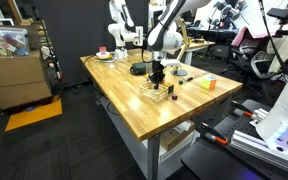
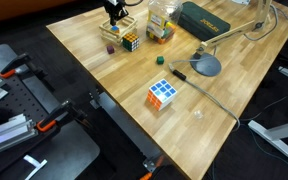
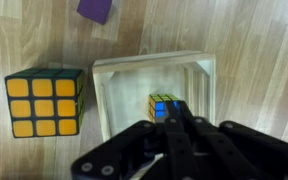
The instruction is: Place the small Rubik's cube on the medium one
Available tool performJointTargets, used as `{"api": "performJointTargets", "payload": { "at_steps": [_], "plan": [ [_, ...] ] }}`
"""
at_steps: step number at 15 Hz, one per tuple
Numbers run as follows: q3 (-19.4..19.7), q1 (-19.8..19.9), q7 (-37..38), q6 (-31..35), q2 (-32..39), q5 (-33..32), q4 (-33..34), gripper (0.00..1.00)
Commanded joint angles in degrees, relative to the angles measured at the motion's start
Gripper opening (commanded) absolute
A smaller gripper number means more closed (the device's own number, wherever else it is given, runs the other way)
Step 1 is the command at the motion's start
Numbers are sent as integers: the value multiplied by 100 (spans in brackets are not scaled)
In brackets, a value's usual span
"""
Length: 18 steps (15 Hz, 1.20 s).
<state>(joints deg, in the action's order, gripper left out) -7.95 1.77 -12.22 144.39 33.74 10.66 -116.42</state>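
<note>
— Wooden tabletop [image 2: 94, 70] all round. Nearest the camera in an exterior view is the big Rubik's cube [image 2: 162, 95], on its own.
— Further back?
— A lamp base [image 2: 206, 66], then a purple block [image 2: 110, 47] just beside the medium Rubik's cube [image 2: 131, 41].
— And the small one?
— The wrist view has it: the small Rubik's cube [image 3: 164, 106] is down inside the wooden tray [image 3: 109, 100]. The medium cube is outside the tray's wall, close beside it.
— Gripper?
— The gripper [image 3: 176, 122] hangs right over the tray. Its fingers are pinched together with nothing between them, and the small cube shows just past the tips.
— Behind that?
— A green case [image 2: 206, 20] near the far edge.
</note>
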Motion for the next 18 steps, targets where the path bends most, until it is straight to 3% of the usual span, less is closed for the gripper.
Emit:
{"api": "performJointTargets", "payload": {
  "at_steps": [1, 3, 7, 11, 13, 18],
  "plan": [
    [-24, 23, 20, -7, 5, -27, 9, 33],
    [232, -187, 370, -40, 34, -289, 43, 40],
    [634, -498, 1094, -145, 239, -858, 283, 68],
    [684, -589, 1346, -349, 586, -1053, 726, 95],
    [655, -611, 1335, -452, 728, -1054, 934, 100],
    [639, -573, 1262, -772, 875, -1021, 1193, 100]
  ]
}}
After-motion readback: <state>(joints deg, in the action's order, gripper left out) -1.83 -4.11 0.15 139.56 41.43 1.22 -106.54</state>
